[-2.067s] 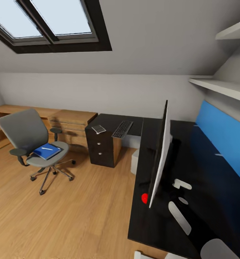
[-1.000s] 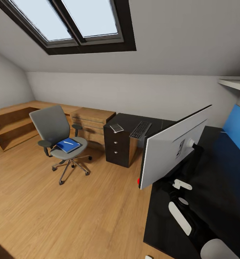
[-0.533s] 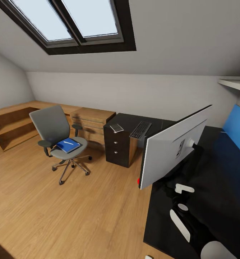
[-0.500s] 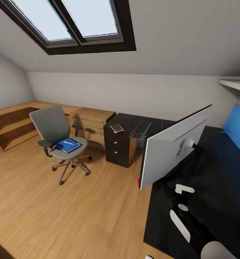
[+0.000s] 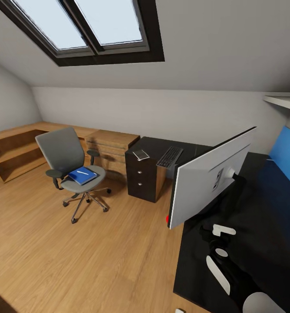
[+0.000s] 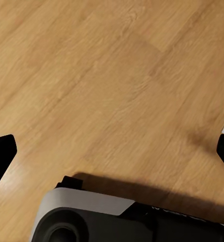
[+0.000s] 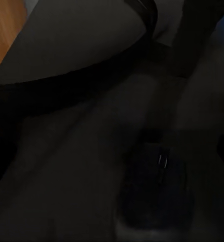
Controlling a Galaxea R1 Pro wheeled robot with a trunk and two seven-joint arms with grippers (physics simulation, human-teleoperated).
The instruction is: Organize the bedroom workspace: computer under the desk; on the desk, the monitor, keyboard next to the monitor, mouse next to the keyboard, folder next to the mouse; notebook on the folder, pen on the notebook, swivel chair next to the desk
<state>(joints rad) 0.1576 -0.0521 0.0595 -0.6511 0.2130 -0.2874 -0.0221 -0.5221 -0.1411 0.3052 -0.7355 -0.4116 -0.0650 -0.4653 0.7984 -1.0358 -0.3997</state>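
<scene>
The monitor (image 5: 210, 178) is my concern here: it stands on the near wing of the counter (image 5: 266, 226), grey back to the head camera and the red dot at its lower corner out over the counter's edge. I judge the monitor step to be the one in hand, since my right gripper (image 5: 212, 229) sits low on the counter just beside the foot of the stand. The right wrist view is dark and smeared, with a curved black form that I take for the stand. It does not tell me whether the jaws are spread or pressed together, nor whether they touch anything. The left wrist view is plain: the left gripper (image 6: 112, 151) hangs over bare wooden floor (image 6: 117, 75), jaws spread wide and holding nothing. Only the head view gives me the rest. The keyboard (image 5: 170, 156) lies on the far wing, well apart from the monitor, with a small flat grey thing (image 5: 141, 154) near it that I cannot name. Out on the floor, the swivel chair (image 5: 69, 161) carries the blue folder (image 5: 82, 175) with the pen (image 5: 80, 172) on it. Next, I think, comes drawing the right arm clear without nudging the stand, then bringing the keyboard over.
</scene>
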